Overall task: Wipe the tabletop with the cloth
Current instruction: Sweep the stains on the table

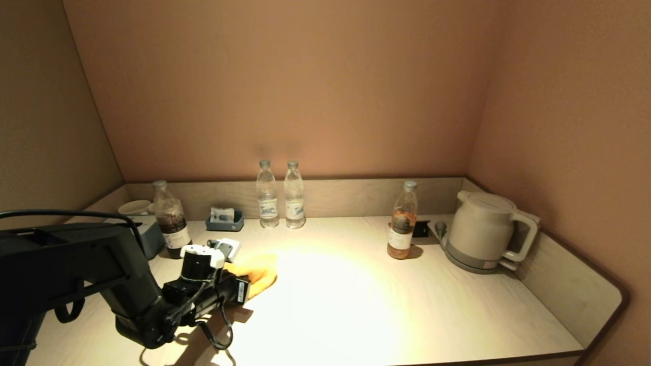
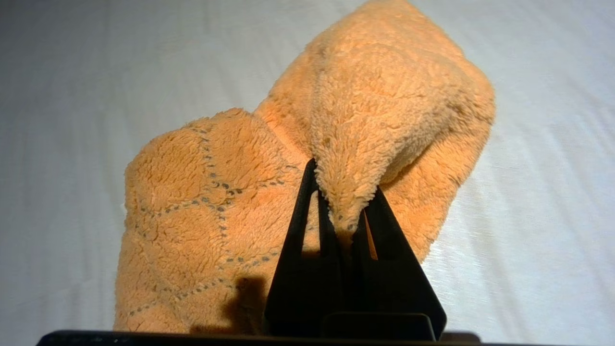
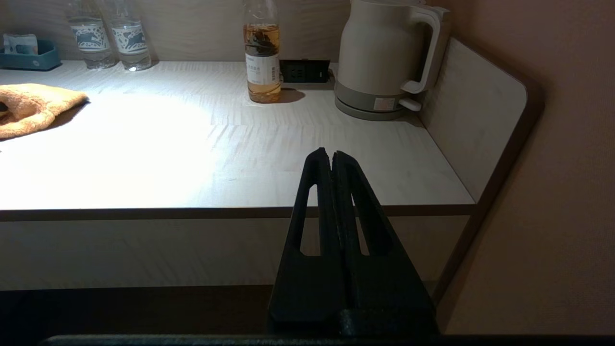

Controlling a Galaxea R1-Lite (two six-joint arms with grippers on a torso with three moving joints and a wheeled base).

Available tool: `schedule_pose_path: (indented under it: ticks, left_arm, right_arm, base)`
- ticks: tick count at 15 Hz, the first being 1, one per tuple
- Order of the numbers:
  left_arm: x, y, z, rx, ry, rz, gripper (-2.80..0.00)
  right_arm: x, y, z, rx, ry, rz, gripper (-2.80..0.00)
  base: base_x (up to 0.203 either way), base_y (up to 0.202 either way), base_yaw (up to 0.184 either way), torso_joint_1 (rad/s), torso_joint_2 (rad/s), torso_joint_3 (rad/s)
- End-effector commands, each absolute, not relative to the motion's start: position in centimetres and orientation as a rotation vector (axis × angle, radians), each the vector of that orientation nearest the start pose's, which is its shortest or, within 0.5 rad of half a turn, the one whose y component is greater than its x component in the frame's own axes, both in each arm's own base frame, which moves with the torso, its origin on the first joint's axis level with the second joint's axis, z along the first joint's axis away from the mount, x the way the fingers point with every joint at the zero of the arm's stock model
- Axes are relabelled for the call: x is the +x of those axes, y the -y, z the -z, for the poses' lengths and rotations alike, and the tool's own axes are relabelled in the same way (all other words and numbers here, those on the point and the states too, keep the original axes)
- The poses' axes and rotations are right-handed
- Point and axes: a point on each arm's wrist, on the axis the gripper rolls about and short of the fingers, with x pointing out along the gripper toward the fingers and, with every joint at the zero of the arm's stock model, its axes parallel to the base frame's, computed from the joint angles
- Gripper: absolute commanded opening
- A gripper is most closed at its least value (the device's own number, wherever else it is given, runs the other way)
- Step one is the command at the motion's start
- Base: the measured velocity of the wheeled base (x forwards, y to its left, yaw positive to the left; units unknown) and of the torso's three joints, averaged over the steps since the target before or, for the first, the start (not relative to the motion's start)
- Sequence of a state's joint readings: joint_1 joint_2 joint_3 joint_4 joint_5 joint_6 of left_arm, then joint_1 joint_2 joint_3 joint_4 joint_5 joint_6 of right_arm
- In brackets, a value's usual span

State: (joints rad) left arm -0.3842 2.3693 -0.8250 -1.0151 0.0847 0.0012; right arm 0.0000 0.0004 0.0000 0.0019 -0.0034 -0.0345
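Left gripper [image 2: 343, 218] pinches one fold of the cloth [image 2: 288, 192], which lies bunched on the tabletop [image 1: 356, 305] just ahead; thin grip may slip mid-wipe; right gripper [image 3: 332, 156] parked, closed.

— Where does the cloth [image 1: 257, 274] lie?
— On the tabletop [image 1: 356, 305], left of centre, pinched by the left gripper [image 2: 343, 218].
— And the kettle [image 1: 483, 229]?
— Far right, rear corner; two bottles [image 1: 280, 195] against the back wall.

Looks like a hotel-room refreshment nook. Electric kettle [image 1: 485, 230] at right, sealed water bottles [image 1: 280, 194] centre back, sachet tray [image 1: 224, 219] and cup [image 1: 135, 207] at left.
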Motion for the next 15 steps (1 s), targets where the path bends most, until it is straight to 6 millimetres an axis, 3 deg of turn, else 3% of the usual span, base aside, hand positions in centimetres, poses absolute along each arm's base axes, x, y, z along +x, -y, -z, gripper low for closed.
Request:
schedule_pose_path:
  ticks: [1,5,9,12,14,15]
  left_arm:
    - [34.4,16.3,-0.1,0.112,-0.490,0.344,-2.80]
    - [31.9,18.8,-2.4,0.080,-0.507,0.417,-2.80]
    - [29.5,19.1,-3.1,0.099,-0.539,0.455,-2.80]
    - [28.8,18.0,-2.2,0.113,-0.582,0.433,-2.80]
    - [28.6,15.7,-1.1,0.130,-0.638,0.373,-2.80]
    - [28.6,15.6,-1.0,0.133,-0.642,0.370,-2.80]
  right_arm:
    - [-2.3,0.0,-7.5,-0.035,-0.002,0.003,-2.80]
    - [-2.3,0.0,-7.5,-0.035,-0.002,0.003,-2.80]
    - [-2.3,0.0,-7.5,-0.035,-0.002,0.003,-2.80]
    - [-2.3,0.0,-7.5,-0.035,-0.002,0.003,-2.80]
    - [-2.3,0.0,-7.5,-0.035,-0.002,0.003,-2.80]
    - [-2.3,0.0,-7.5,-0.035,-0.002,0.003,-2.80]
  base:
    - [0.000,0.000,0.000,0.000,0.00,0.000]
    - [0.000,0.000,0.000,0.000,0.00,0.000]
    - [0.000,0.000,0.000,0.000,0.00,0.000]
    - [0.000,0.000,0.000,0.000,0.00,0.000]
    - [0.000,0.000,0.000,0.000,0.00,0.000]
    - [0.000,0.000,0.000,0.000,0.00,0.000]
